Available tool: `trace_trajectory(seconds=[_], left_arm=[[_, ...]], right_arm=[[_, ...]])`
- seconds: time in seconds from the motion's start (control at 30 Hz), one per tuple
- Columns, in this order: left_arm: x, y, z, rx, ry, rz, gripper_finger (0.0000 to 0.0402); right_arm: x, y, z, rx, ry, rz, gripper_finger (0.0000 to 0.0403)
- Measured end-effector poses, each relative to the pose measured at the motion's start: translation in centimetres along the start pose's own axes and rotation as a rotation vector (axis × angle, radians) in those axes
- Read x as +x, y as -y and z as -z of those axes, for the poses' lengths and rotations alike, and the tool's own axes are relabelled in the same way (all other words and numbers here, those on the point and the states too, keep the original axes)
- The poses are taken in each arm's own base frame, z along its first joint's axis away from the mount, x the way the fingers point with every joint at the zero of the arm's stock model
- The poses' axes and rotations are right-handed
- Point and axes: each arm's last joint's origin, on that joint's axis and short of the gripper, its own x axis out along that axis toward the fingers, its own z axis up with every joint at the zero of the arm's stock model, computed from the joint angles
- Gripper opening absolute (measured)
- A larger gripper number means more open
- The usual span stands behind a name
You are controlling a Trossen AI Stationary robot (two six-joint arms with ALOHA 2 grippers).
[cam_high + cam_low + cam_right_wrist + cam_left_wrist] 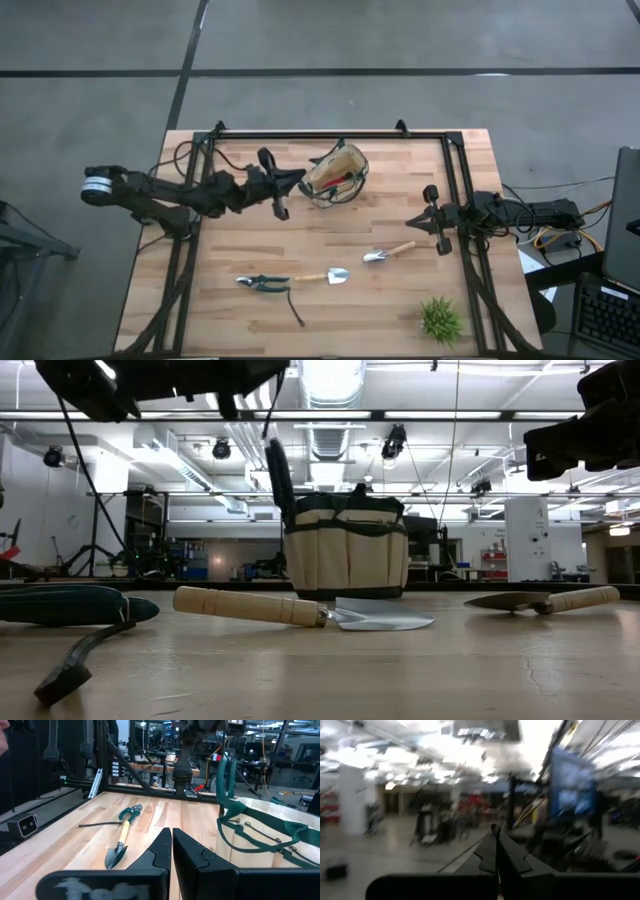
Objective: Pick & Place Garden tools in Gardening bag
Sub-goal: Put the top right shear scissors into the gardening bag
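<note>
The tan gardening bag [335, 172] with green trim stands upright at the table's far middle, and it also shows in the low view [345, 550]. A dark handle [279, 480] sticks up from its rim and something red [343, 181] lies inside. One trowel [325, 276] and the green-handled pruners [262, 283] lie flat near the front. A second trowel [390, 252] lies right of the middle. My left gripper [298, 181] is shut and empty, raised beside the bag's left side. My right gripper [412, 222] is shut and empty [171, 845], right of the second trowel.
A green spiky plant [440, 320] stands at the front right. A dark cord [295, 308] lies by the pruners. A black frame [330, 133] runs along the far, left and right edges. Bare wood lies between the bag and the trowels.
</note>
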Motion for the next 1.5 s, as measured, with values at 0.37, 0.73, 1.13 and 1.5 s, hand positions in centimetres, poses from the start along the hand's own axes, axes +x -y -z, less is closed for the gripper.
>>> trace_trajectory(seconds=[0.37, 0.73, 1.13, 1.5], left_arm=[[0.2, -0.2, 0.3, 0.026, -0.052, -0.069, 0.0003], [1.6, 0.0, 2.1, 0.038, -0.27, -0.085, 0.0003], [3.9, -0.4, -0.4, 0.086, -0.215, -0.123, 0.0003], [6.2, -0.3, 2.3, 0.114, -0.319, -0.105, 0.0003]], right_arm=[[0.0, 0.0, 0.0, 0.0, 0.0, 0.0, 0.0008], [0.0, 0.0, 0.0, 0.0, 0.0, 0.0, 0.0008], [0.0, 0.0, 0.0, 0.0, 0.0, -0.001, 0.0008], [0.0, 0.0, 0.0, 0.0, 0.0, 0.0, 0.0008]])
